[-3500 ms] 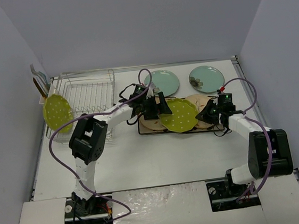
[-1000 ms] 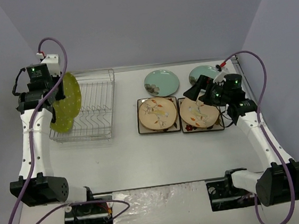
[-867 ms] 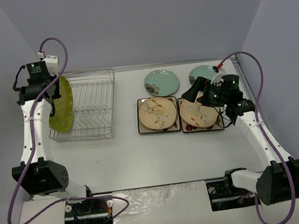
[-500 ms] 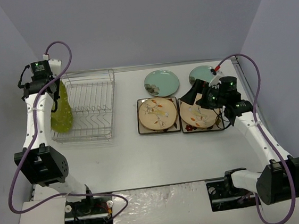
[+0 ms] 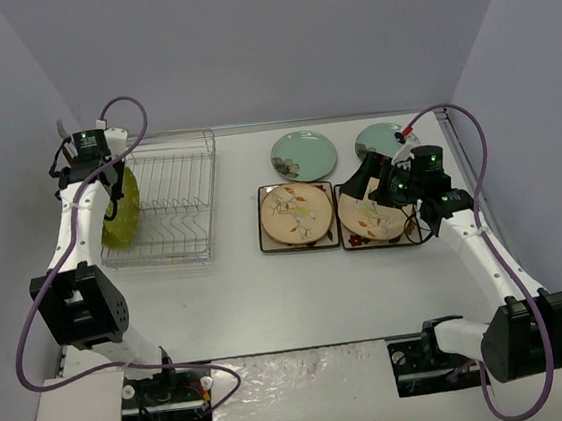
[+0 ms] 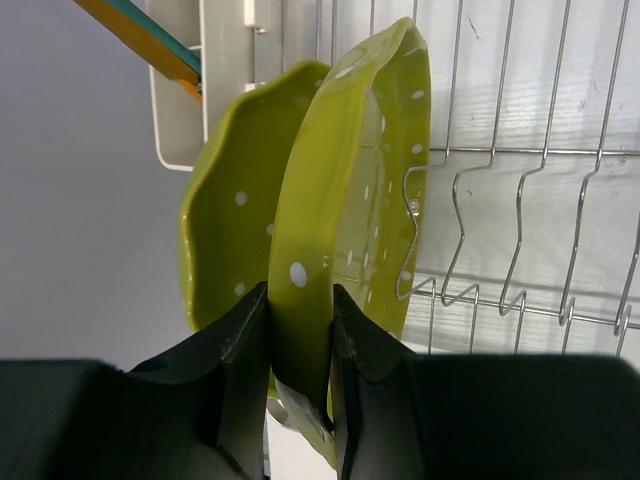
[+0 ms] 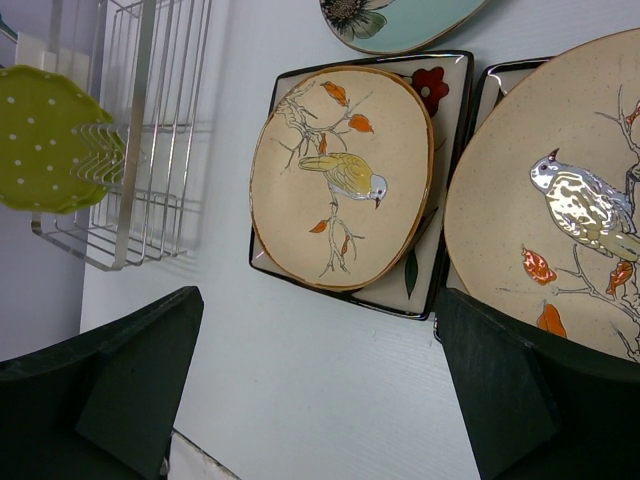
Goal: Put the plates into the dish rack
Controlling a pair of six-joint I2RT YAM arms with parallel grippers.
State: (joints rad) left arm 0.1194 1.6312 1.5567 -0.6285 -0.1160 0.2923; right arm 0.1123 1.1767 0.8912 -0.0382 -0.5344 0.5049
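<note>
My left gripper (image 6: 298, 300) is shut on the rim of a lime-green white-dotted plate (image 6: 350, 200). It holds the plate upright at the left end of the dish rack (image 5: 174, 197), with a wire prong across its face. A second lime-green plate (image 6: 230, 230) stands just behind it. My right gripper (image 7: 320, 400) hangs open above the table, near two cream floral round plates (image 5: 298, 213) (image 5: 374, 211). Each lies on a square dark-rimmed plate (image 7: 425, 290). Two pale teal plates (image 5: 303, 154) (image 5: 382, 139) lie behind them, the right one partly hidden by the arm.
A white utensil holder (image 6: 180, 100) with a teal and orange handle in it hangs on the rack's left end, close to the left wall. The rest of the rack's slots (image 6: 520, 150) stand bare to the right of the held plate.
My left arm has carried the lime-green plate from the middle of the table to the rack's left end and turned it upright beside the other. My right gripper has risen and opened.
</note>
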